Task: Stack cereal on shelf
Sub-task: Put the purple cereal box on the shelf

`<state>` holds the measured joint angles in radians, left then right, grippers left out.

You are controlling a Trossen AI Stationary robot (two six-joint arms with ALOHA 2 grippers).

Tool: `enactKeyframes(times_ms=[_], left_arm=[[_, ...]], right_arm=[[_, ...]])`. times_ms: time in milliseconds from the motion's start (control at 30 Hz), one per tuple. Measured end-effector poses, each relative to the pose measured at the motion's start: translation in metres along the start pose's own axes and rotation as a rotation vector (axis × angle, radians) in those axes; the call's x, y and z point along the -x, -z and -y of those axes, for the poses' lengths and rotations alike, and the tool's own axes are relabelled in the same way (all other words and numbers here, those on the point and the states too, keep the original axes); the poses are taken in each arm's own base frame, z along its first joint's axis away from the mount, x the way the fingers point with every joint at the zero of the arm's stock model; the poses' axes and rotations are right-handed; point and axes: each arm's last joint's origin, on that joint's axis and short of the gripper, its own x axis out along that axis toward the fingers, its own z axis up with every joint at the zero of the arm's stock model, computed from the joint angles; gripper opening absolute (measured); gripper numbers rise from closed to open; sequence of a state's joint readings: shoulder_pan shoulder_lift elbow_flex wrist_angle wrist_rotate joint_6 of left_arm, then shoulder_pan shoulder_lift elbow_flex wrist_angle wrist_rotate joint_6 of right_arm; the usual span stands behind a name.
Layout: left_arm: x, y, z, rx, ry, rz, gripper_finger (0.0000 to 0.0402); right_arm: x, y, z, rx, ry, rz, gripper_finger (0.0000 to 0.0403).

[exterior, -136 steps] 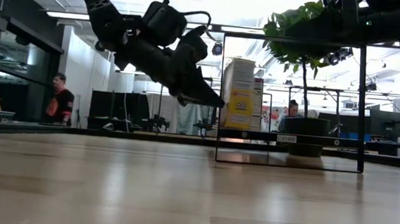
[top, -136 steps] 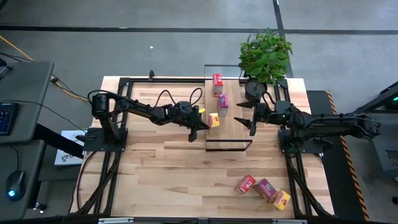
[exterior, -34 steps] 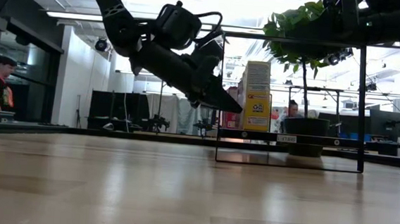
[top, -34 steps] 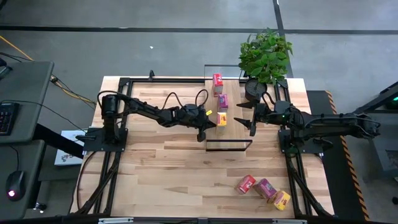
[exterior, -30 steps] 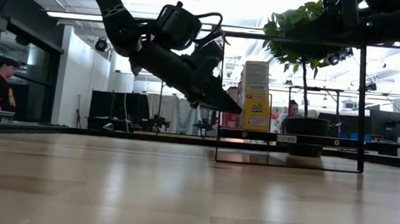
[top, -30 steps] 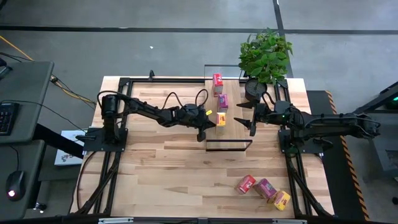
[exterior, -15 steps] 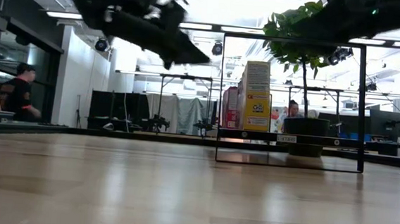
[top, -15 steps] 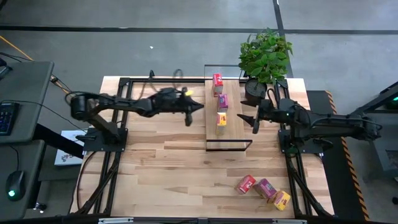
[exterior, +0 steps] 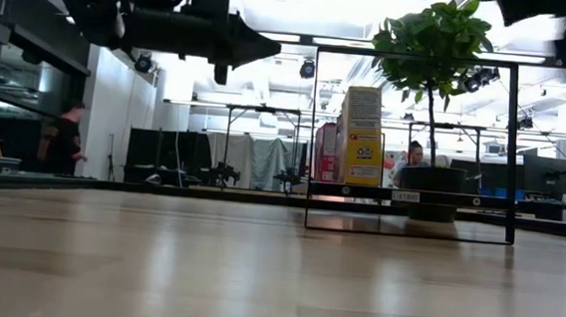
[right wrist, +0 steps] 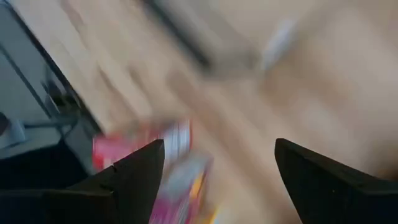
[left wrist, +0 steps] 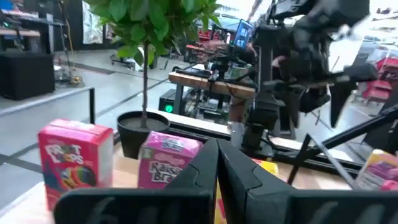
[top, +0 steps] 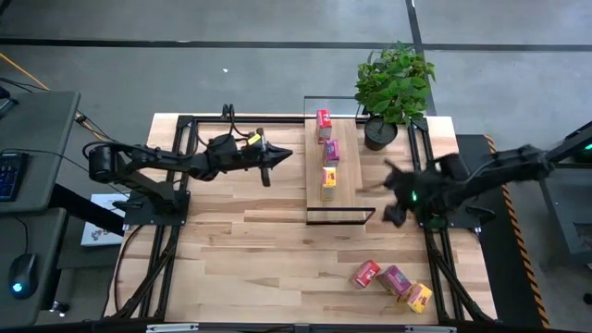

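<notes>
High view: my left tool [top: 268, 171], shut and empty, has pulled back from the shelf [top: 344, 196], leaving three cereal boxes [top: 328, 178] standing there, while my open right tool [top: 393, 198] swings toward the three [top: 391, 280] on the worktop [top: 231, 259].

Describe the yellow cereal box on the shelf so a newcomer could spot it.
Find the potted plant at the table's far edge; the shelf runs beside it. Three boxes stand in a row there. The yellow box is farthest from the plant end, after the red and pink ones.
</notes>
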<state>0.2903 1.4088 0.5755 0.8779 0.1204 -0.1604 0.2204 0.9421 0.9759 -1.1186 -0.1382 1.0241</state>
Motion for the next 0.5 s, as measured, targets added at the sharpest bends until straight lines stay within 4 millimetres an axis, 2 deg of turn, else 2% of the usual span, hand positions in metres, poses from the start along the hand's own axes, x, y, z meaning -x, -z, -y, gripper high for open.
enactKeyframes(times_ms=[67, 167, 300, 500], left_arm=[[0.0, 0.002, 0.004, 0.034, 0.012, -0.012, 0.0], [-0.001, 0.003, 0.013, 0.069, 0.04, -0.02, 0.0], [-0.002, 0.006, 0.028, 0.069, 0.041, -0.02, 0.0], [-0.001, 0.009, 0.046, 0.064, 0.051, -0.021, 0.0]], right_arm=[[-0.007, 0.013, -0.011, -0.1, 0.034, -0.12, 0.0298], [-0.015, 0.031, -0.029, -0.184, 0.08, -0.204, 0.0298], [-0.024, 0.057, -0.051, -0.221, 0.153, -0.224, 0.0298], [-0.045, 0.091, -0.076, -0.181, 0.229, -0.147, 0.0298]])
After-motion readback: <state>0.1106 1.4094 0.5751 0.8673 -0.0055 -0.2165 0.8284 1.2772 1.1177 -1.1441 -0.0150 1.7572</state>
